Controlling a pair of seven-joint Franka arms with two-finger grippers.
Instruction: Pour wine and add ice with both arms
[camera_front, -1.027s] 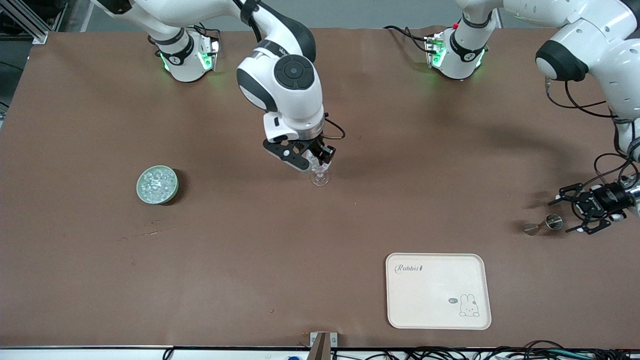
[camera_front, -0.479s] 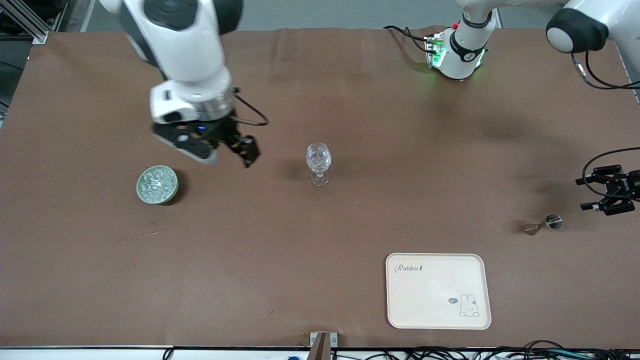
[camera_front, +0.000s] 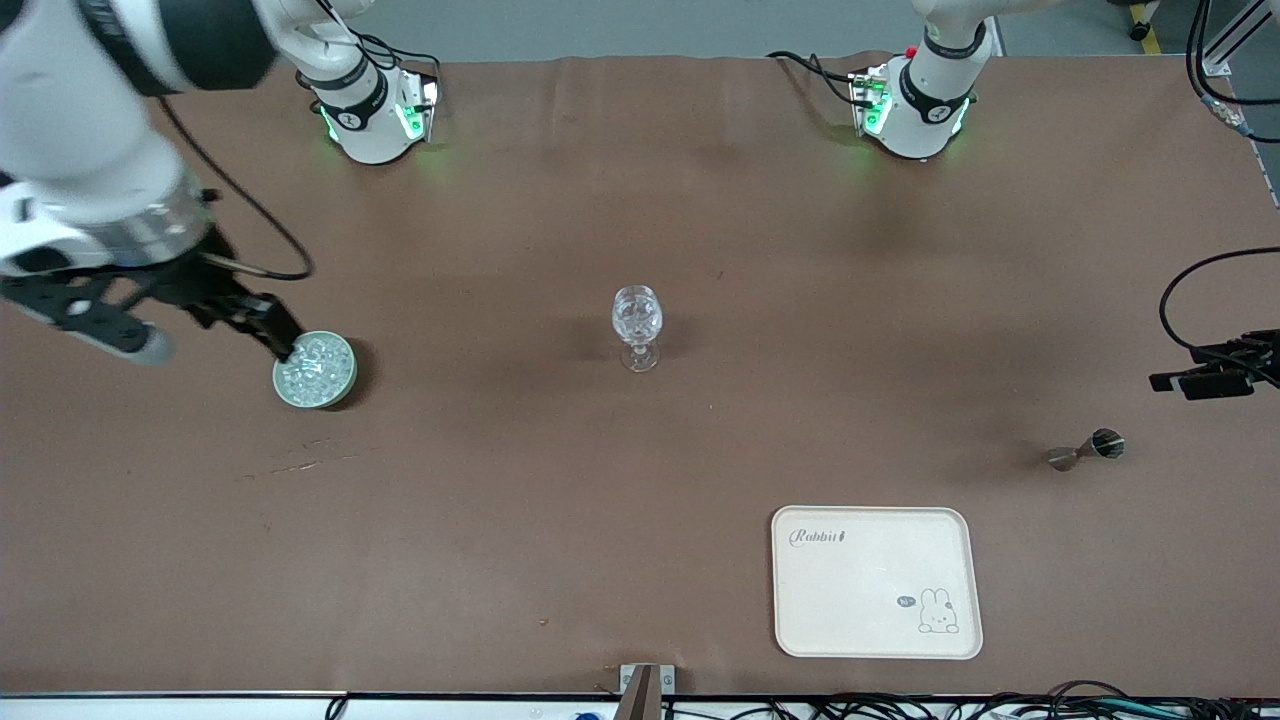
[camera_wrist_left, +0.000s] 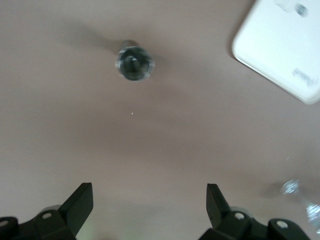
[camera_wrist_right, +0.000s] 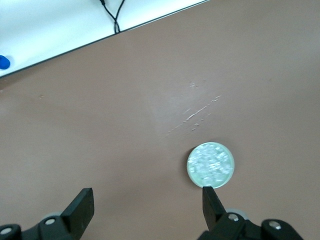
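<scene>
Pale green bowl (camera_front: 315, 370), brown table (camera_front: 500, 500) (rabbit-printed cream tray (camera_front: 876, 582)).

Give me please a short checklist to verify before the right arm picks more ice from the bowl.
1. Right pincer open and empty: ok.
2. Right pincer centred over the green bowl: not ok, it is up in the air beside the bowl.
3. Ice in the bowl: ok.
4. Wine glass upright at the table's middle: ok.
5. Left pincer open, moving away from the jigger: ok.
6. Ice already in the glass: cannot tell.
</scene>
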